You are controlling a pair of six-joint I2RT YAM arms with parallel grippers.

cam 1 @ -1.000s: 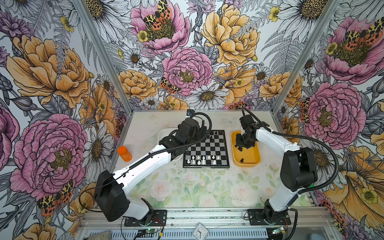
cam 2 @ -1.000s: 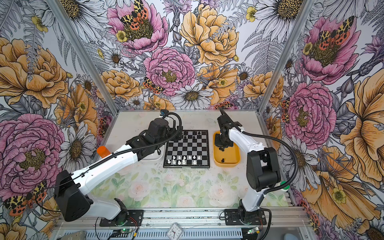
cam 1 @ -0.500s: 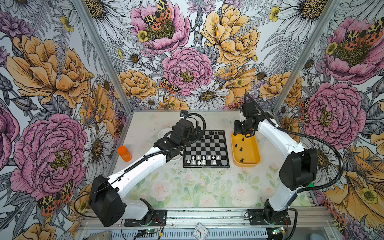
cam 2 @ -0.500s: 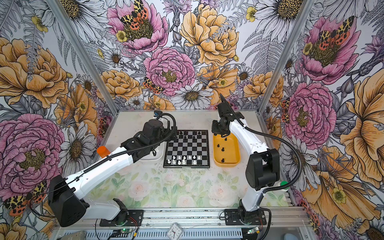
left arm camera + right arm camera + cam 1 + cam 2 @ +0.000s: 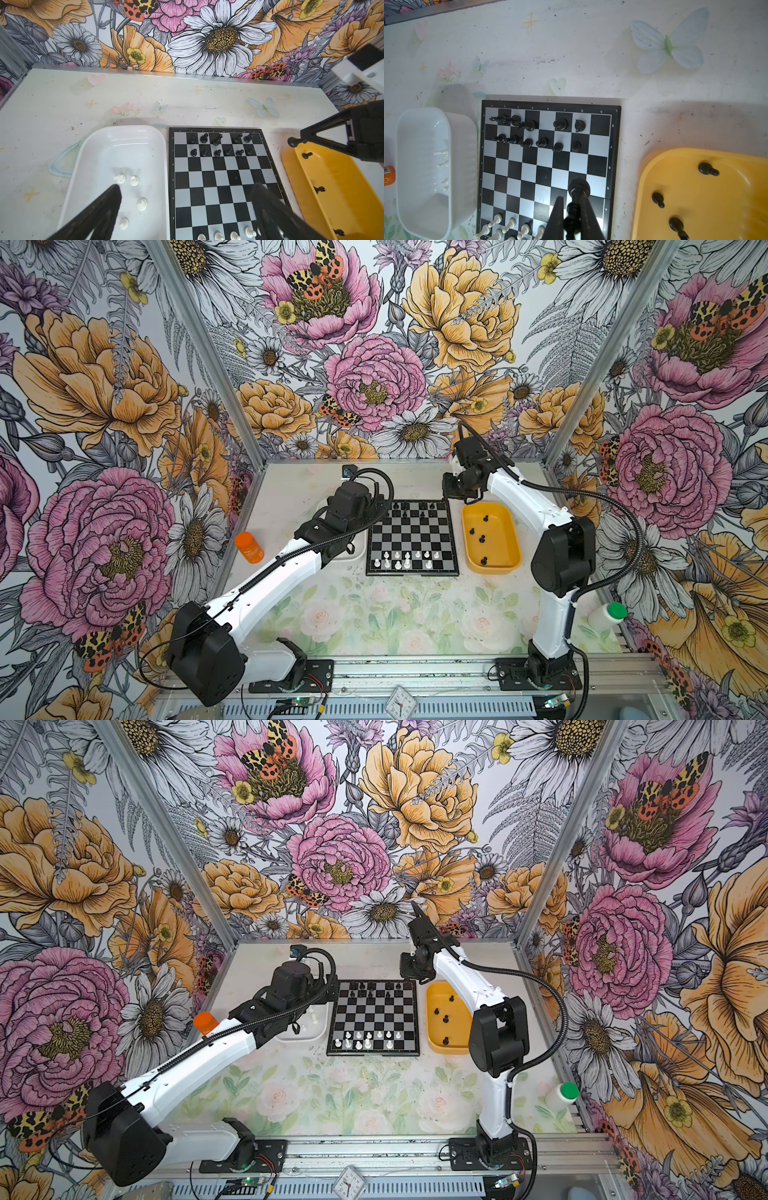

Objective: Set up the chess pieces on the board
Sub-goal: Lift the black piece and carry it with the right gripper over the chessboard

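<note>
The board point(image 5: 412, 537) point(image 5: 372, 1017) lies mid-table. Black chess pieces point(image 5: 415, 508) fill much of its two far rows, and white ones point(image 5: 401, 562) stand on its near rows. My right gripper point(image 5: 451, 491) point(image 5: 572, 199) is shut on a black piece point(image 5: 579, 188) point(image 5: 294, 142) and hangs over the board's far right corner. More black pieces point(image 5: 482, 538) lie in the yellow tray point(image 5: 498, 568). My left gripper point(image 5: 187, 188) is open and empty, straddling the board's left edge and the white tray point(image 5: 116, 135), where several white pieces point(image 5: 135, 180) lie.
An orange bottle point(image 5: 248, 546) stands by the left wall, and a white bottle with a green cap point(image 5: 606, 614) by the right wall near the front. A small clock point(image 5: 400, 703) sits on the front rail. Flowered walls close three sides.
My right gripper rose out of the yellow tray with a black piece and moved left toward the board's far right corner. My left gripper drew back leftward off the board toward the white tray.
</note>
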